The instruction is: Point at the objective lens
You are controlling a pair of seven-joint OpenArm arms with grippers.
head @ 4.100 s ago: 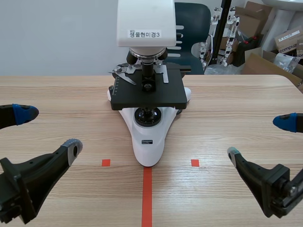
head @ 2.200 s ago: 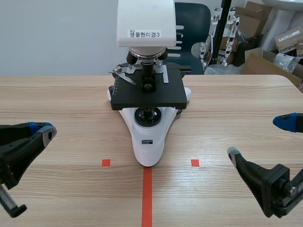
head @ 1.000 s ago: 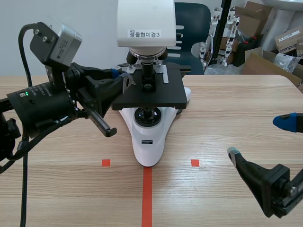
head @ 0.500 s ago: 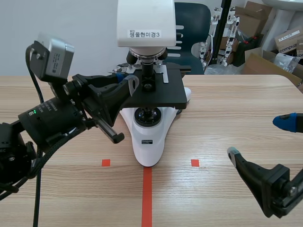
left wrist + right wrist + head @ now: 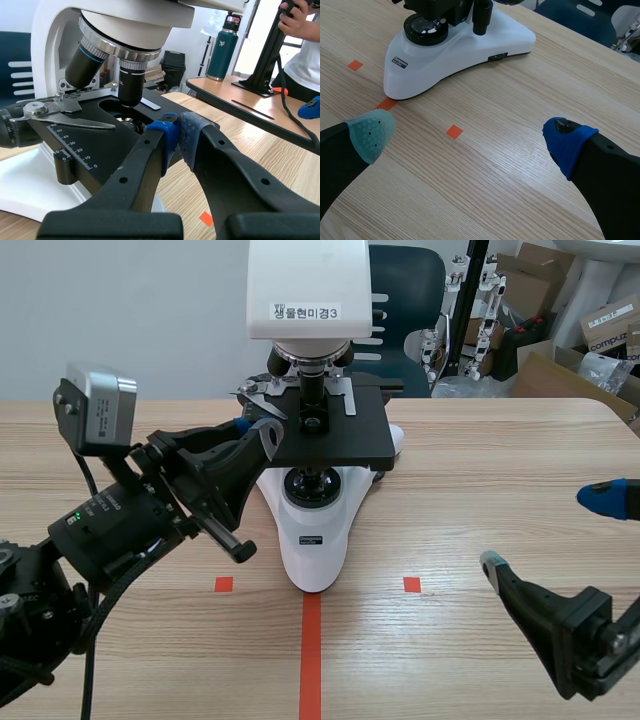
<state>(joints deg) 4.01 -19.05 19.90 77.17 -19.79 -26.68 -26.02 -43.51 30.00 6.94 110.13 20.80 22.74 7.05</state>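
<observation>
A white microscope (image 5: 312, 530) with a black stage (image 5: 330, 445) stands at the table's middle. Its black objective lenses (image 5: 311, 381) hang under the head, one (image 5: 131, 85) straight over the stage opening. My left gripper (image 5: 260, 428) is raised and shut on nothing, its tips at the stage's front left corner. In the left wrist view the left gripper (image 5: 178, 134) has its blue pad and pale grey pad pressed together, just short of and below the lens, not touching it. My right gripper (image 5: 550, 532) stands open low at the right; the right gripper (image 5: 469, 137) holds nothing, and the microscope base (image 5: 455, 47) lies ahead of it.
A dark chair (image 5: 410, 290) and cardboard boxes (image 5: 560, 350) stand behind the table. Another table with a green bottle (image 5: 221, 47) and a person's arm (image 5: 300, 45) shows beyond the microscope. Orange-red tape marks (image 5: 311, 650) lie in front of the base.
The left gripper shut and moved from the table's left side to the stage. Over the last second its arm dropped a little and drew back slightly. The right arm has kept still.
</observation>
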